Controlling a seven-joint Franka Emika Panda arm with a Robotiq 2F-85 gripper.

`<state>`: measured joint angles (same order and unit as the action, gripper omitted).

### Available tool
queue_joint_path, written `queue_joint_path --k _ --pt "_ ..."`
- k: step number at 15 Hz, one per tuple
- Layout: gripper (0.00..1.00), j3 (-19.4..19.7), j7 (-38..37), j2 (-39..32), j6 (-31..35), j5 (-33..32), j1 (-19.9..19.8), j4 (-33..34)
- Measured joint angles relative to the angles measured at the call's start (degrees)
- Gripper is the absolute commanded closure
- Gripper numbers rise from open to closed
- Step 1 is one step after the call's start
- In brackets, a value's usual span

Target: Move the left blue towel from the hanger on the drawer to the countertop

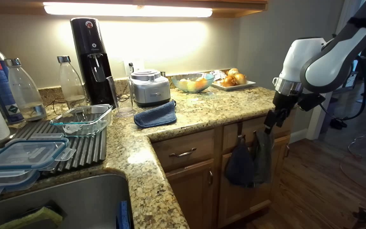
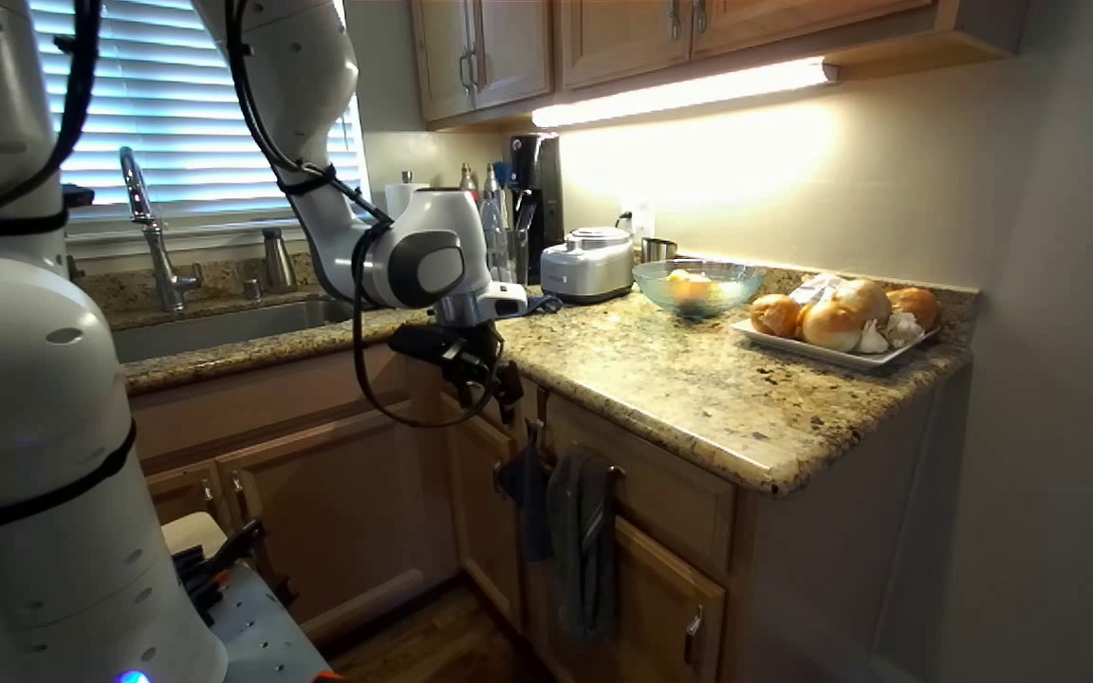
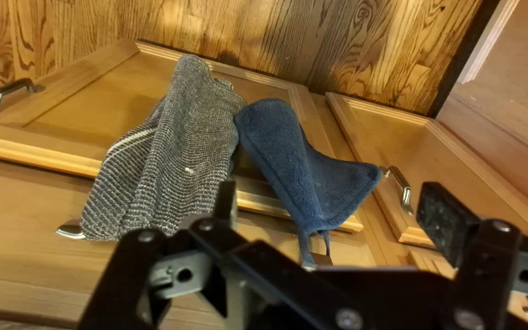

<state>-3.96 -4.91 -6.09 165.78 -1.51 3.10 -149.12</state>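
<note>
Hand (image 3: 332, 211) at the wrist view's bottom stands spread, probably to pinch the blue towel (image 3: 291, 160), hanging mid-frame by its loop (image 3: 304, 247).

A grey towel (image 3: 177, 156) hangs near the pincer (image 3: 333, 208), lower than it. In an exterior view, left of the pincer, are onions (image 1: 229, 80) on a plate (image 1: 249, 83), a bowl (image 1: 180, 85), a silver appliance (image 1: 151, 90), a folded cloth (image 1: 156, 115), a black machine (image 1: 89, 36) and a glass dish (image 1: 103, 122); the sink (image 1: 91, 192) shows left and lower there.
</note>
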Motion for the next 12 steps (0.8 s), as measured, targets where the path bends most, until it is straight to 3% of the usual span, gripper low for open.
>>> queue_joint_path --k 5,9,12 --pt "0.00 4.57 -0.61 -9.80 8.59 -8.82 2.66 3.14" --pt "0.00 9.17 -0.62 -14.67 13.38 -11.62 7.30 5.60" --pt "0.00 10.13 -0.62 -15.01 13.55 -11.68 8.56 6.13"
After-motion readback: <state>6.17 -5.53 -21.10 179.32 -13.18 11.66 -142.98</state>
